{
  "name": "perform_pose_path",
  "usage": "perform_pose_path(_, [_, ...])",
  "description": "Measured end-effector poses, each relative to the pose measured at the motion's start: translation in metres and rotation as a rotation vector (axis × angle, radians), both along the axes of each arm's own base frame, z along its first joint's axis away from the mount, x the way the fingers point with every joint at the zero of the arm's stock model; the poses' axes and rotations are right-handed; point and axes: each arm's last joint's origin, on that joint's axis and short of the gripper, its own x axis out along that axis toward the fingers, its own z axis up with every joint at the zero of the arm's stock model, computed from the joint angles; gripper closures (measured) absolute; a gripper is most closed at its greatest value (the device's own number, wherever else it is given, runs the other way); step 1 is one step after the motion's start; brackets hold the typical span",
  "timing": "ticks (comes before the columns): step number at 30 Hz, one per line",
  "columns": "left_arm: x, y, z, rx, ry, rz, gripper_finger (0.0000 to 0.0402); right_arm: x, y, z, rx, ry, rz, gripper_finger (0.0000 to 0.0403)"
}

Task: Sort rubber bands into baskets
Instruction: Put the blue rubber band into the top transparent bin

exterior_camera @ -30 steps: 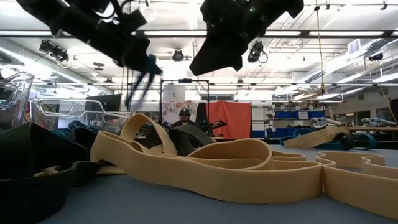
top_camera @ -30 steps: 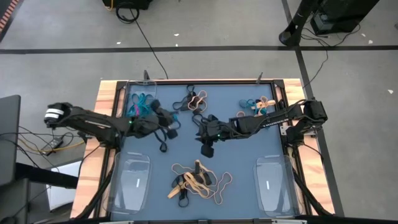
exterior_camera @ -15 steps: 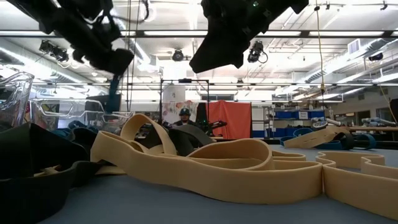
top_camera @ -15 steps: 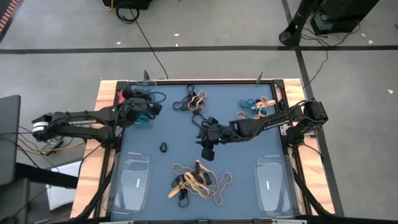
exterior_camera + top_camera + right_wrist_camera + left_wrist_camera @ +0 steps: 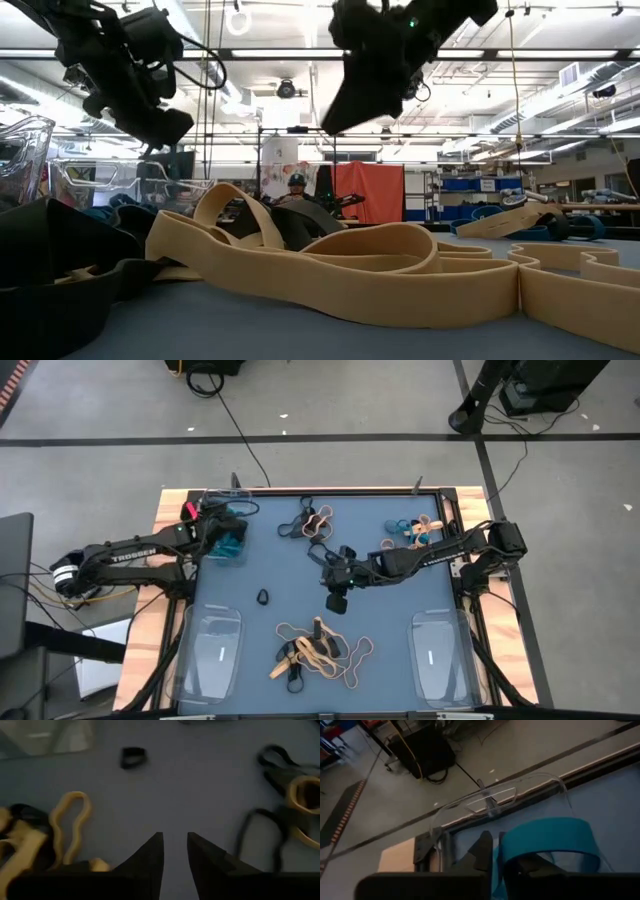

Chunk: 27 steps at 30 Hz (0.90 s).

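My left gripper [image 5: 222, 528] reaches over the clear basket [image 5: 240, 502] at the table's far left, shut on a teal rubber band [image 5: 545, 840]; more teal bands [image 5: 233, 545] lie in that basket. My right gripper [image 5: 336, 598] hangs open above the table's middle, with nothing between its fingers [image 5: 150, 855]. A small black band [image 5: 262, 597] lies alone on the blue mat. Tan and black bands [image 5: 318, 650] lie piled near the front; other heaps lie at far centre [image 5: 312, 522] and far right [image 5: 412, 530]. My left gripper has the teal band's one end [image 5: 501, 865] between its two fingers, and a thin slit shows beside one finger [image 5: 482, 851]. The band's loop stands up past the fingertips and arches over the other finger. It is clear of the table, over the basket's rim [image 5: 520, 782].
Two clear baskets stand at the near left [image 5: 210, 655] and near right [image 5: 437, 655]. A wooden frame [image 5: 170, 510] borders the mat. In the right wrist view, tan bands [image 5: 70, 820] and black and tan bands [image 5: 285, 795] lie on either side of bare mat.
My left gripper has swung from the mat's left middle toward the far-left basket, turning as it went, and has carried the teal band along, clear of the table. The small black band has stayed where it lay. My right gripper has kept its place.
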Motion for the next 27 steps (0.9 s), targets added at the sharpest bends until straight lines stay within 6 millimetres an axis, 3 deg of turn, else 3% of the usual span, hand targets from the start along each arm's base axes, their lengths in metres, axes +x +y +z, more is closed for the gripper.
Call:
perform_pose_path(12, [-0.007, 0.005, -0.003, -0.03, 0.059, 0.032, 0.0233, -0.023, -0.047, -0.016, 0.069, 0.261, -0.273, 0.0305])
perform_pose_path(27, [-0.014, 0.008, -0.002, -0.059, 0.024, 0.117, 0.0218, -0.035, -0.062, -0.021, 0.076, 0.383, -0.336, 0.0302])
